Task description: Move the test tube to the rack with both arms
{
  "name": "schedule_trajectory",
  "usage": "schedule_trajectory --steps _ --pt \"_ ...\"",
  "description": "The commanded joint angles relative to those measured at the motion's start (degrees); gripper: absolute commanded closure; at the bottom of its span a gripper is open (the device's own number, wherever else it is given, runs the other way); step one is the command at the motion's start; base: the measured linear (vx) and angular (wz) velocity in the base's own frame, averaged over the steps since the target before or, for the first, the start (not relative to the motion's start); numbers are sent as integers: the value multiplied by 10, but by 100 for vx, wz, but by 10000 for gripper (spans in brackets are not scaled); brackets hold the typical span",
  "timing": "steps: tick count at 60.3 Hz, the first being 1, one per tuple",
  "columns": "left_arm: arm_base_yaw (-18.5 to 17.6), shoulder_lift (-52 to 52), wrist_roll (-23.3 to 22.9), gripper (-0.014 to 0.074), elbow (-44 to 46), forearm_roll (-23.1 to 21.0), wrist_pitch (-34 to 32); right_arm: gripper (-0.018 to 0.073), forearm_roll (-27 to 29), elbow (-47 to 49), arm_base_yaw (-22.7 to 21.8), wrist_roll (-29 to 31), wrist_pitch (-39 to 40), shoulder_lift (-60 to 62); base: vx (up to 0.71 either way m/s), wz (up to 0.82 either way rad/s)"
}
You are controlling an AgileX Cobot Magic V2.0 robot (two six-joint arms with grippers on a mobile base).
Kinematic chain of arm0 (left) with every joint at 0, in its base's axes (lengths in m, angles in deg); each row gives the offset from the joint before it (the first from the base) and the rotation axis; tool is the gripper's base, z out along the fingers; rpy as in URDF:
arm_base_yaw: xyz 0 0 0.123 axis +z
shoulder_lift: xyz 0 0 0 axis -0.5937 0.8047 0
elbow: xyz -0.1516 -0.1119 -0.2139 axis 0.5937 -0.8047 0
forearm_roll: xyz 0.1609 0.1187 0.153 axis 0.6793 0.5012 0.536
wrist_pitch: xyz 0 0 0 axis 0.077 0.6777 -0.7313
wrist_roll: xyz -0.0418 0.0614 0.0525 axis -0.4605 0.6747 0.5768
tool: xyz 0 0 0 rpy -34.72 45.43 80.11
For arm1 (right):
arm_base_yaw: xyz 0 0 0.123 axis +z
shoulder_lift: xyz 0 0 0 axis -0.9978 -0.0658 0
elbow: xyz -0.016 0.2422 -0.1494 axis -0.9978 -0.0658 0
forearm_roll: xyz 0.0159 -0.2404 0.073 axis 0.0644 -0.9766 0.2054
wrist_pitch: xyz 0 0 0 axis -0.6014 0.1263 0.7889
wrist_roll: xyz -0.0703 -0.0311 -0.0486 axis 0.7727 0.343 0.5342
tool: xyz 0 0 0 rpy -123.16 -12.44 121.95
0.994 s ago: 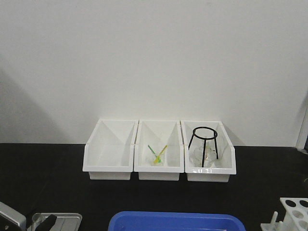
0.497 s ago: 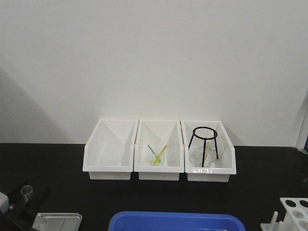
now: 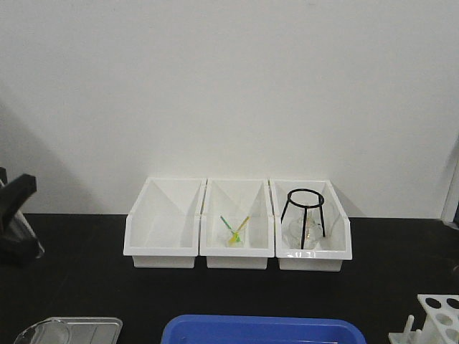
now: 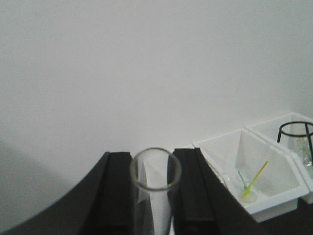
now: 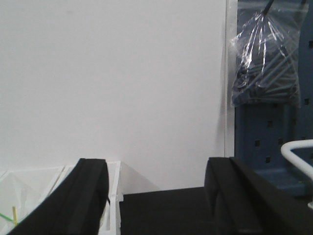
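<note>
At left edge of the front view, left arm (image 3: pixel 14 211) is now raised well above the tabletop (image 3: pixel 86 283); half a second ago it was low, beside the metal tray (image 3: pixel 72 328). Lift looks done, so handover likely comes next. Left hand (image 4: pixel 154 210) is clamped on the test tube (image 4: pixel 152 193), mouth toward camera. Right hand (image 5: pixel 155 196) is spread wide, holding nothing. Rack (image 3: pixel 439 315) stands near right, well apart.

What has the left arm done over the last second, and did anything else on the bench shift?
The left gripper, shut on the test tube, rose from beside the metal tray to well above the bench at the left edge. The three white bins, blue tray and rack stayed put.
</note>
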Motion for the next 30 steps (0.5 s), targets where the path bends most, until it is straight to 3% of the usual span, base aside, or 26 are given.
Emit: schedule_trajectory --steps 1,9,10,14,19,30 --pt "-9 -14 -52 603 71 -3 60 89 -8 20 21 -6 22 -9 0 0" --pt "-35 -14 -66 603 143 -12 168 89 -10 22 81 -11 -17 -35 0 0" --pt "-71 8 -10 603 209 -91 251 89 -7 22 200 -12 -45 -85 0 0" --pt "-84 22 41 603 218 -147 267 89 -3 22 251 -12 -35 -103 0 0" --pt "-100 40 114 603 218 -249 278 89 4 23 309 -15 -17 -124 0 0" --pt "-138 99 339 603 218 -504 296 89 40 23 427 -16 44 -166 0 0"
